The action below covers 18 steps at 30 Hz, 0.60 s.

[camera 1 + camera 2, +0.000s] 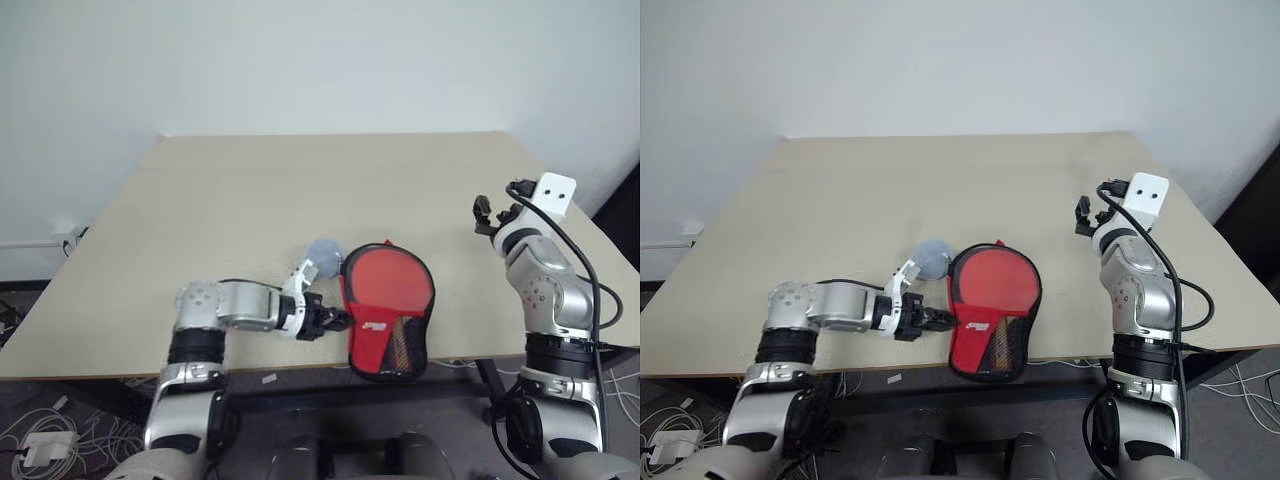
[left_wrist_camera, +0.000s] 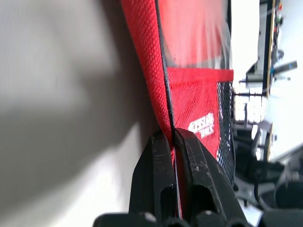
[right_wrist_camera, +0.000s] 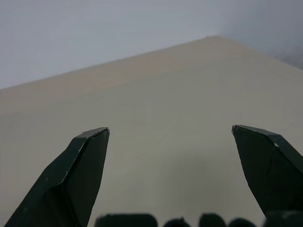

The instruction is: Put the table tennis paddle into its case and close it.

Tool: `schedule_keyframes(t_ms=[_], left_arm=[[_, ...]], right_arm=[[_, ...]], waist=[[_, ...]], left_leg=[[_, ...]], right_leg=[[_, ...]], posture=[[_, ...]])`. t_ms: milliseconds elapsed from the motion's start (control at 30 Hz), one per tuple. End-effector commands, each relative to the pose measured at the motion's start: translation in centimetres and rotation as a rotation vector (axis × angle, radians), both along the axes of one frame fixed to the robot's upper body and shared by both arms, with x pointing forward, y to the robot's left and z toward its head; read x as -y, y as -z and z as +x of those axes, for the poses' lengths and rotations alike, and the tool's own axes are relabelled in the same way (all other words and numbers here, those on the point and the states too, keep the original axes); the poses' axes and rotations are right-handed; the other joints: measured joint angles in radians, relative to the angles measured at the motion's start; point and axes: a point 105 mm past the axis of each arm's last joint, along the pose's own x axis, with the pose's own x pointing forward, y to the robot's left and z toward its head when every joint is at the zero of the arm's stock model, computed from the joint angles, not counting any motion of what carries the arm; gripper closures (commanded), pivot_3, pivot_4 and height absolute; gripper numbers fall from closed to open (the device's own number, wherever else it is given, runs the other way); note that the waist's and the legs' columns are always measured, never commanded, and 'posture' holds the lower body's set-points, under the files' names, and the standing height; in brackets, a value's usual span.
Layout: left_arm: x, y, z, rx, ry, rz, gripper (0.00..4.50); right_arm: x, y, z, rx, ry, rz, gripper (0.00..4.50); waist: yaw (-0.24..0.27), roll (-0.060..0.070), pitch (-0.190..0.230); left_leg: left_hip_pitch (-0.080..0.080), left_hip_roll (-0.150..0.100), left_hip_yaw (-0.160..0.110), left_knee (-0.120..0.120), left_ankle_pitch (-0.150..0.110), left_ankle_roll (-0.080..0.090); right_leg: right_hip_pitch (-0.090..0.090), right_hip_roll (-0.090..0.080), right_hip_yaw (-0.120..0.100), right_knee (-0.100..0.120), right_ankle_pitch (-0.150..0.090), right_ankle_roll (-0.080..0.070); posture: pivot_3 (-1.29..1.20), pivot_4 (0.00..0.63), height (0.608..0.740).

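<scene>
Jaws of my left gripper [image 1: 337, 320] pinch the case [image 1: 388, 312] at its left edge, near the table's [image 1: 300, 190] front rim; paddle [image 1: 385, 284] inside. Right gripper [image 1: 485, 215] gapes, empty, well apart.

Pale beige table [image 1: 300, 190] against a white wall, top mostly bare, case [image 1: 388, 310] lying flat at the near edge, right of centre, red paddle [image 1: 385, 283] showing through its clear half, narrow end overhanging the near edge

Silver metal arms with black joint bands, black cables, a white wrist block and black jaws.
</scene>
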Motion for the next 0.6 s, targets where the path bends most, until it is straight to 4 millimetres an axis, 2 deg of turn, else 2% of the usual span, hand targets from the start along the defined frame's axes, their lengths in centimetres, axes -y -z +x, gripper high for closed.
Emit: schedule_keyframes(t_ms=[33, 400, 500, 600], left_arm=[[1.07, -1.69, -0.51, 0.041, 0.016, -0.047, 4.47], [1.35, -1.65, -0.29, 0.078, -0.021, 0.015, 4.47], [1.37, -1.92, -0.39, 0.094, -0.011, 0.010, 3.85], [1.28, -2.02, -0.31, 0.096, -0.017, 0.005, 2.91]], right_arm=[[-0.26, -2.05, 0.26, 0.074, -0.008, -0.012, 0.00], [-0.18, -1.97, 0.18, 0.071, -0.006, -0.014, 0.00], [-0.12, -1.97, 0.16, 0.069, -0.006, -0.016, 0.00], [-0.09, -1.93, 0.17, 0.067, -0.005, -0.018, 0.00]], waist=[[0.001, 0.000, 0.000], [0.000, 0.000, 0.000], [0.000, 0.000, 0.000], [0.000, 0.000, 0.000]], left_leg=[[0.000, 0.000, 0.000, 0.000, 0.000, 0.000], [0.000, -0.006, 0.002, -0.001, 0.001, -0.001], [0.000, -0.006, 0.002, -0.002, 0.001, -0.002], [0.000, -0.006, 0.002, -0.002, 0.001, -0.002]], right_leg=[[0.000, 0.000, 0.000, 0.000, 0.000, 0.000], [0.000, 0.001, 0.001, 0.000, 0.001, -0.002], [0.000, 0.001, 0.001, -0.001, 0.000, -0.001], [0.000, 0.001, 0.001, -0.001, 0.000, -0.001]], posture=[[0.00, 0.000, 0.724], [0.00, 0.000, 0.724], [0.00, 0.000, 0.724], [0.00, 0.000, 0.724]])
